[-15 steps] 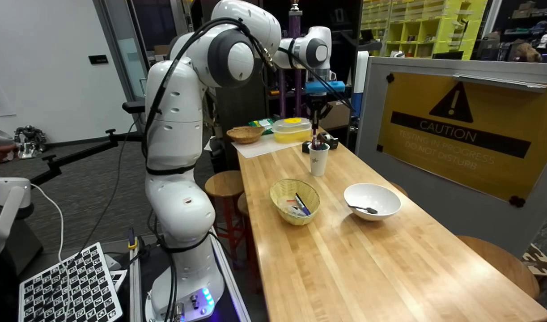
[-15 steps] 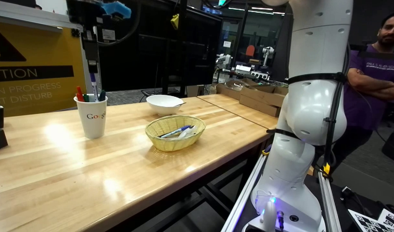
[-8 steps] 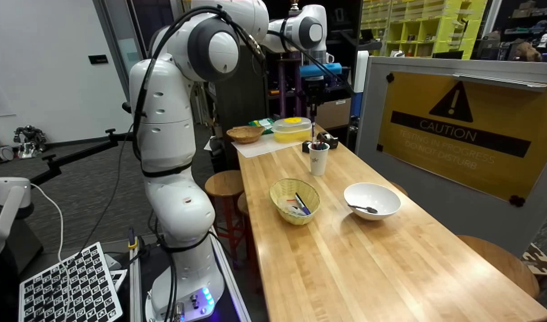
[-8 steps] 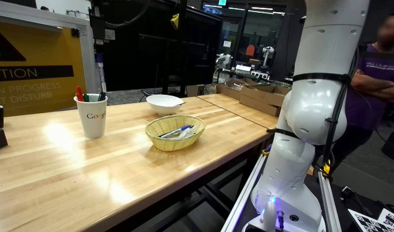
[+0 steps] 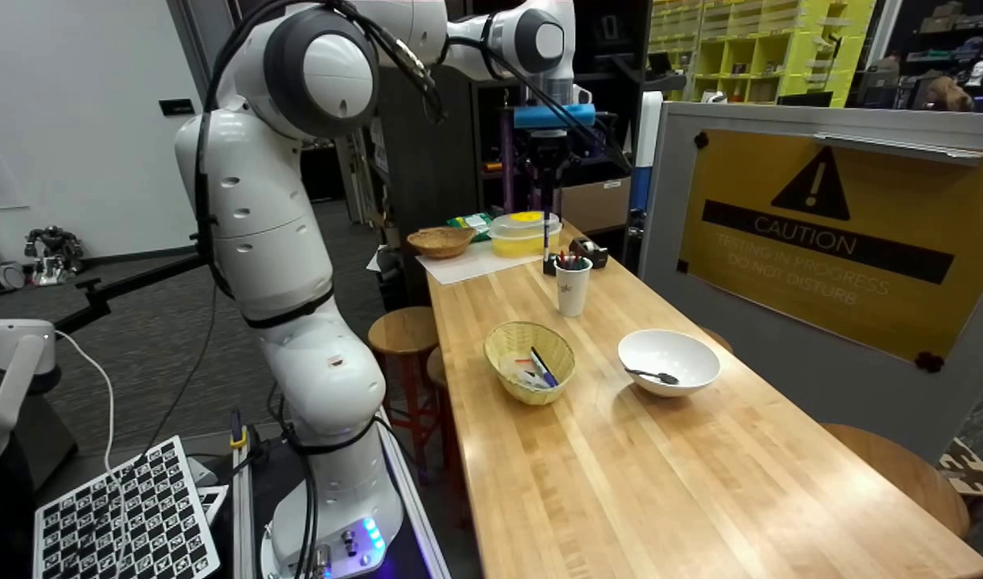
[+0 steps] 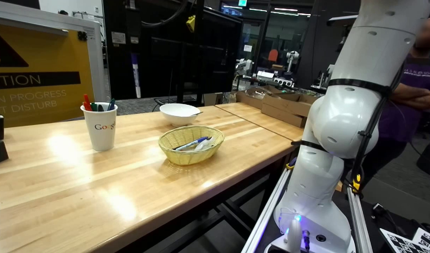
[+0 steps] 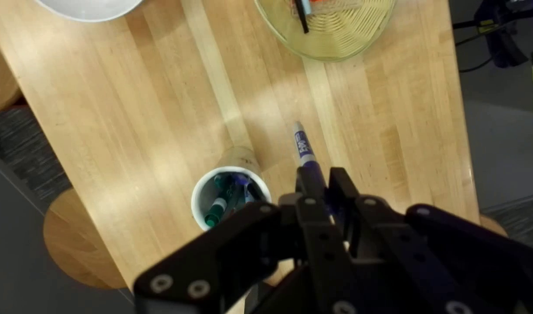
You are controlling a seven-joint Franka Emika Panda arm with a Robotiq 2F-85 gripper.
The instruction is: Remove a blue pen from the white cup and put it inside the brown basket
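The blue pen [image 6: 136, 75] is a blue-purple marker with a white barrel, hanging upright, tip down, above the table. My gripper [image 7: 322, 181] is shut on its top end; the pen [image 7: 304, 146] points away from the fingers in the wrist view. The white cup [image 6: 101, 130] is a tall paper cup holding several other markers. It stands upright, and in the wrist view [image 7: 240, 157] it is left of the gripper. The brown basket [image 5: 531, 394] is a tan woven bowl with another blue pen and a clear wrapper inside. In the wrist view the basket [image 7: 336, 52] is at the top.
A white bowl [image 5: 668, 382] with a dark spoon stands beside the basket. A black tape dispenser [image 5: 591, 251], a plastic tub with a yellow lid [image 5: 525, 233] and a darker wicker basket [image 5: 440, 241] stand at the table's far end. Cardboard boxes [image 6: 285, 112] show in an exterior view.
The pen's lower end was in the cup one second ago. My gripper has lifted it out and carried it sideways off the cup. The cup and basket have not moved.
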